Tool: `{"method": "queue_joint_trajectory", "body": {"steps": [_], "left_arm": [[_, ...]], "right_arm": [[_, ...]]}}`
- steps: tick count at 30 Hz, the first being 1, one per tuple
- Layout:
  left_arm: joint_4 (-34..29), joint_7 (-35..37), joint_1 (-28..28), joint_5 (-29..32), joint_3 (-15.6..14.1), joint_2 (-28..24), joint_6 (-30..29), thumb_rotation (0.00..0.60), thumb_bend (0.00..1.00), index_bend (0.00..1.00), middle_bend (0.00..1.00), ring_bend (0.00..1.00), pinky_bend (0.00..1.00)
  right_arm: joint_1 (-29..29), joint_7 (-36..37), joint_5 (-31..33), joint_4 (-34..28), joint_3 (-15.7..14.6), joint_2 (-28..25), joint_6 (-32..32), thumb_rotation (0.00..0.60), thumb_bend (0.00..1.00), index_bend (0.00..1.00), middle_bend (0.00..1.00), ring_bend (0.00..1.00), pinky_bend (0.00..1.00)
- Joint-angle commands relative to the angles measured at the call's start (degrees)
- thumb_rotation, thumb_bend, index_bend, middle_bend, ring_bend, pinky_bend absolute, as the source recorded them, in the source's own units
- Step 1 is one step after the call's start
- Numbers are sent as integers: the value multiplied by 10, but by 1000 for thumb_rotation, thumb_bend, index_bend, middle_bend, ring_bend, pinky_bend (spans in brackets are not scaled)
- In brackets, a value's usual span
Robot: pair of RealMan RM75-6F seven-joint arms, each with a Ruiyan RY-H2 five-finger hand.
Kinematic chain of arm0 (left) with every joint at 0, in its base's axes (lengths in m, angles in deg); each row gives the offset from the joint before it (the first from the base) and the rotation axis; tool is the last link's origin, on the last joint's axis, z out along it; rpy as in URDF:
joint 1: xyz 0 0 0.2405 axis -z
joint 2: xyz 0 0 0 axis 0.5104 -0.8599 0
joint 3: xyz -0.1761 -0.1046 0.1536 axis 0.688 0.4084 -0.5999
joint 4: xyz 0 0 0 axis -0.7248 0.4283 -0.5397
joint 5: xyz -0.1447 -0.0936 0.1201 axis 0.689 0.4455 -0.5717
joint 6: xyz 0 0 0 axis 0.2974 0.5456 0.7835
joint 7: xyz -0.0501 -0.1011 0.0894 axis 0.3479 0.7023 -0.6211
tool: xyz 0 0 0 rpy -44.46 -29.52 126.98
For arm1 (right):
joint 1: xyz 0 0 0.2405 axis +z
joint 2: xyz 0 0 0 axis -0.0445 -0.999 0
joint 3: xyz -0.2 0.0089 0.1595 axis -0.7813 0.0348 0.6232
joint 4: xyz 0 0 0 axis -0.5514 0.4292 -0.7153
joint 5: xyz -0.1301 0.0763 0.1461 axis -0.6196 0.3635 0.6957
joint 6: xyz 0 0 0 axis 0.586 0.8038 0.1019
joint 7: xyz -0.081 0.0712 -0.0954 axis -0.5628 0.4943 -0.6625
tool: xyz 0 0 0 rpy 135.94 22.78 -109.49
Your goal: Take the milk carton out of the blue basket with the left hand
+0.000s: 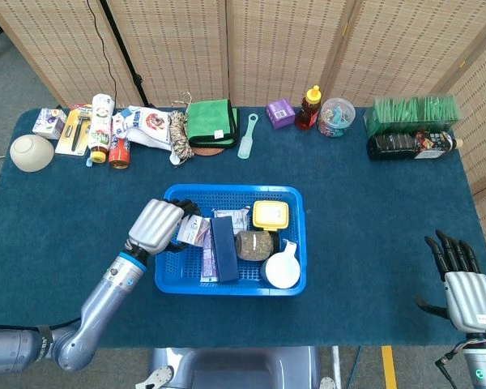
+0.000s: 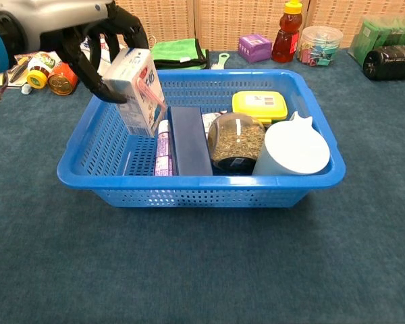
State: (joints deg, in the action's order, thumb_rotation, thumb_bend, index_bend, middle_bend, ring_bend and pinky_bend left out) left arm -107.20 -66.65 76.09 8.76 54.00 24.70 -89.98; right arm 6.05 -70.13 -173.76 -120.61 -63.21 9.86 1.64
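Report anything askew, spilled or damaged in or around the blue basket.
Only the milk carton is askew: the left hand holds it tilted above the blue basket, at its left end. It looks intact. The dark blue box, jar and yellow container sit orderly; nothing spilled.

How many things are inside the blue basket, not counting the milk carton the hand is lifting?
6 that I can see in the basket: a purple tube, a dark box, a jar, a yellow container, a white cup and a packet. The packet behind is partly hidden.
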Motion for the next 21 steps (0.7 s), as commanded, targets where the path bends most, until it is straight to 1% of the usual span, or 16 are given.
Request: {"method": "queue_joint_trajectory", "body": {"steps": [1, 4, 6, 10, 12, 15, 18, 21], "left_arm": [[-44, 37, -18, -10, 23, -50, -14, 600, 239, 425, 422, 444, 533], [-61, 52, -27, -8, 34, -79, -22, 600, 239, 424, 422, 443, 533], [-69, 77, -41, 1, 45, -113, -27, 600, 239, 424, 422, 442, 533], [-63, 108, -52, 9, 51, -144, -16, 600, 239, 422, 422, 441, 533], [-36, 144, -64, 21, 49, -160, -2, 600, 238, 421, 422, 439, 533], [11, 195, -73, 18, 45, -164, 25, 600, 236, 417, 422, 436, 533], [71, 223, -72, 23, 33, -150, 62, 600, 236, 413, 422, 435, 533], [125, 239, -67, 22, 24, -123, 85, 600, 235, 407, 422, 434, 533]], "right_arm": [[0, -2, -1, -1, -1, 1, 0, 600, 0, 0, 0, 0, 0], [1, -5, -2, -1, -2, 1, 1, 600, 0, 0, 0, 0, 0], [1, -8, -4, -2, -3, 2, 2, 600, 0, 0, 0, 0, 0], [2, -10, -5, -3, -5, 2, 4, 600, 0, 0, 0, 0, 0], [2, -11, -6, -5, -5, 3, 4, 600, 0, 0, 0, 0, 0], [2, -14, -5, -6, -6, 3, 5, 600, 0, 0, 0, 0, 0], [2, -22, -3, -6, -4, 5, 4, 600, 0, 0, 0, 0, 0], [3, -25, -2, -8, -5, 6, 7, 600, 0, 0, 0, 0, 0]]}}
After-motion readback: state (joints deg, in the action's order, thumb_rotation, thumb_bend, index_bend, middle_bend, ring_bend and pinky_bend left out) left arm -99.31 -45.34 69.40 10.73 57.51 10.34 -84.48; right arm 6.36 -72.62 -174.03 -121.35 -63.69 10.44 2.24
